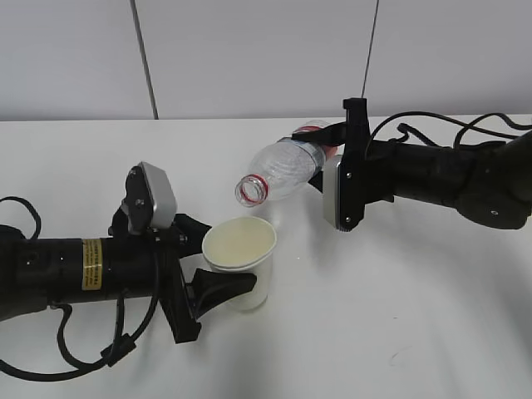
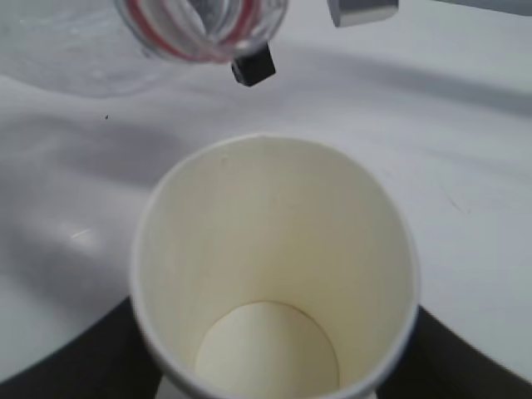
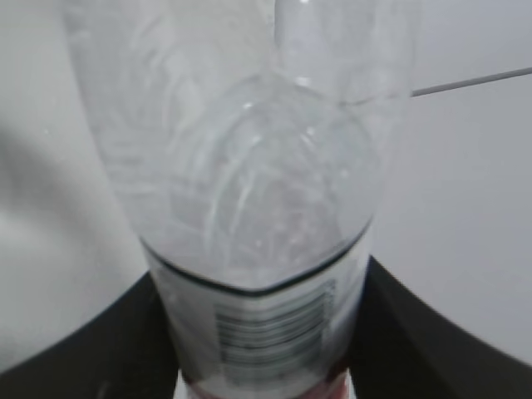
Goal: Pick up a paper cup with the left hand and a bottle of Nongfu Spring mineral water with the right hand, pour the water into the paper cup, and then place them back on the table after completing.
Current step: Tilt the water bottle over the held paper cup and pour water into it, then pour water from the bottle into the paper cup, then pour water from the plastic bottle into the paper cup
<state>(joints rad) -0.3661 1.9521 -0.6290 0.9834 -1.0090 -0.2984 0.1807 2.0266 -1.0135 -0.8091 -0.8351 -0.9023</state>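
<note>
Above cup [image 1: 240, 252] rim, tilted bottle [image 1: 283, 170] mouth, seemingly apart

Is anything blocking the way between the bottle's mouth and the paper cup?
Nothing visible. The bottle is uncapped, tilted, its mouth just above the open paper cup, with only air between them.
</note>
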